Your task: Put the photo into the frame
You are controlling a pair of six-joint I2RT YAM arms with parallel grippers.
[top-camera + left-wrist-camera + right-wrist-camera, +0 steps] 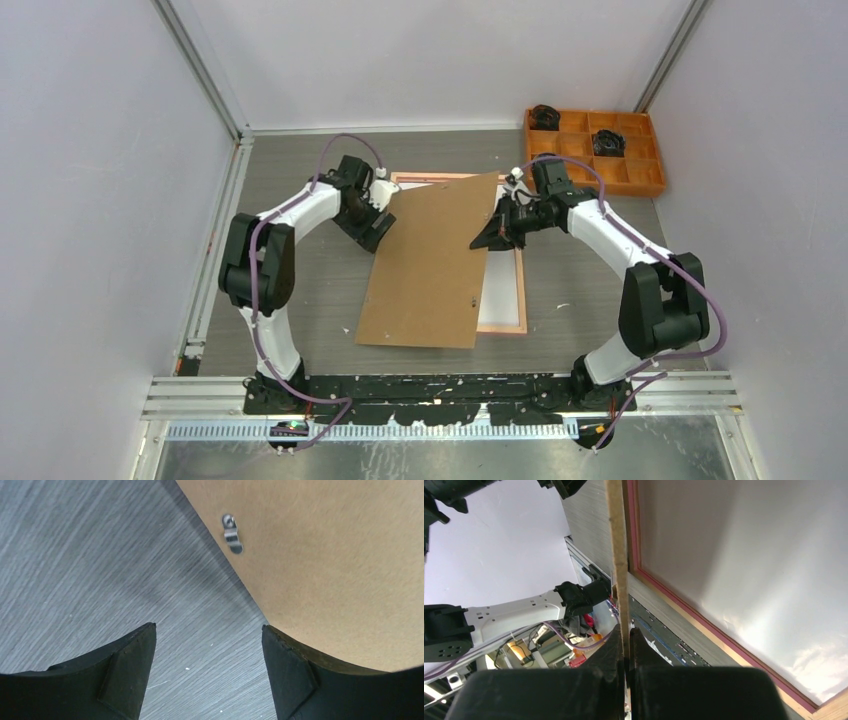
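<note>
Right gripper [497, 232]: its fingers are pressed together, pinching the far right edge of the flat brown backing board [430, 270].
Backing board: it sits crooked over the frame. The pinched side is lifted up. A small silver metal clip [232, 534] is on it.
Left gripper [378, 228]: its fingers are spread apart and hold nothing. It is just beside the board's far left edge, above the grey table [590, 300].
Frame: the big thin pink and tan picture frame [521, 290] lies flat on the table, partly under the board.
Photo: a pale shiny sheet [500, 290] fills the frame. I cannot tell if it is the photo.
Orange tray [645, 186]: it is at the far right, close beside the frame's far right corner.
</note>
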